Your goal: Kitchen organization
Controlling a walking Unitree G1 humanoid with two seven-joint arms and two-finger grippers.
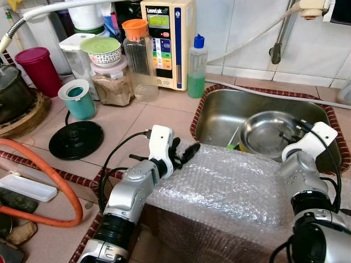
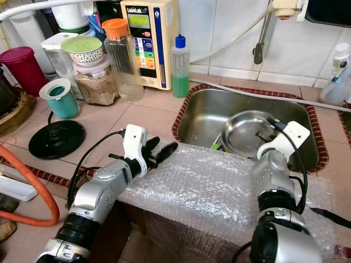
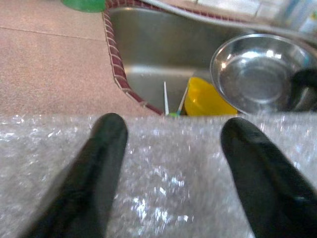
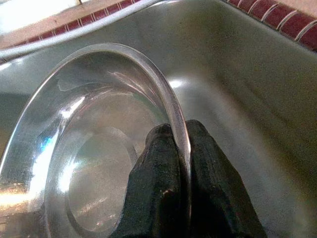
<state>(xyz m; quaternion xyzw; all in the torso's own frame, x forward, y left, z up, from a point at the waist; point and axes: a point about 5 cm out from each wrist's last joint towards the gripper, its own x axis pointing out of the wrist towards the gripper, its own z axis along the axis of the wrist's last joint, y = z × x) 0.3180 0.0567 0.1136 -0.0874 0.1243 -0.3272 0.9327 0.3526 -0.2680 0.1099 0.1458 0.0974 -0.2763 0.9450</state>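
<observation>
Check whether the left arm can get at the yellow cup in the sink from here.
Probably yes: the left gripper hovers open over the bubble wrap, and the yellow cup lies just beyond its edge, though tucked partly under the steel bowl pinched by the right gripper.

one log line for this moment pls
right pincer shut on steel bowl rim in sink | left pincer open over bubble wrap | yellow item beside bowl

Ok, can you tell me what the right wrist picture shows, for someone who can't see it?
The right gripper pinches the rim of a shiny steel bowl between its two black fingers. The bowl sits tilted inside a metal sink edged with red tiles.
</observation>
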